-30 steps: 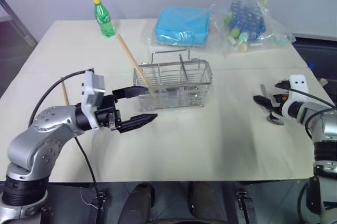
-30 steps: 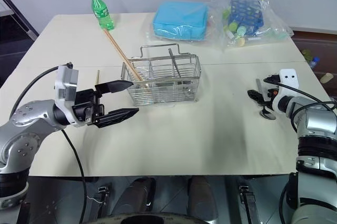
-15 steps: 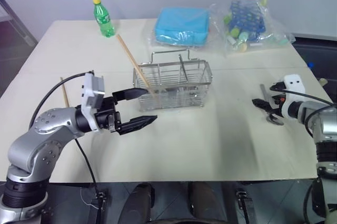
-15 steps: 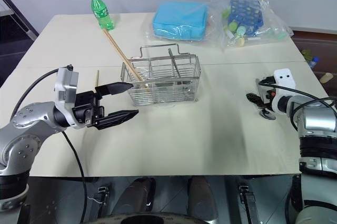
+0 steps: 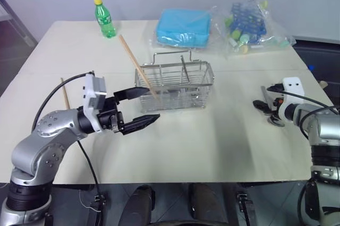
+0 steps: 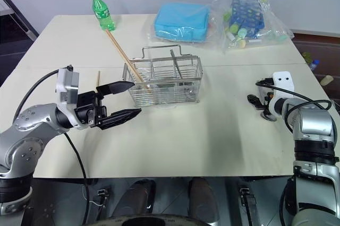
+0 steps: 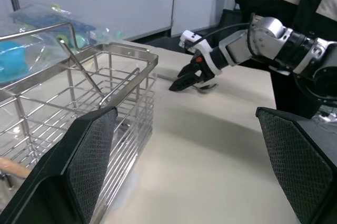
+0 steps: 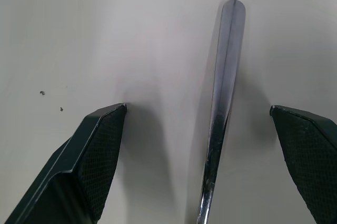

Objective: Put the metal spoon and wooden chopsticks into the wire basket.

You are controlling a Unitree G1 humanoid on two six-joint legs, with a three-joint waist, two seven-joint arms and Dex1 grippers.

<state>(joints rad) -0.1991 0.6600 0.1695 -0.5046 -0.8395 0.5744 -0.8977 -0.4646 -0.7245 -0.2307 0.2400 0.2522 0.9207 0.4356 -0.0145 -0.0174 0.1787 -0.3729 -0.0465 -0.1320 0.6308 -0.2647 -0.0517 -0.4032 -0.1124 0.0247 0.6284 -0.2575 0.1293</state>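
At the far left a wooden chopstick [image 5: 65,92] lies flat on the tabletop [image 5: 212,146], behind our left arm, so we judge it not yet collected. Our left pincer [image 5: 139,107] hovers level just in front of the wire basket [image 5: 175,84], fingers spread wide and empty, probably parked out of the way. In the basket's left end a second wooden chopstick [image 5: 136,64] stands leaning, its top tilted back toward the green bottle [image 5: 105,18] (the basket rim props it up). Farther right, our right pincer [image 6: 258,102] points down at the tabletop, its fingers apart on either side of the metal spoon [image 8: 221,108], which lies flat between them, seemingly untouched; that straddle suits closing on the handle.
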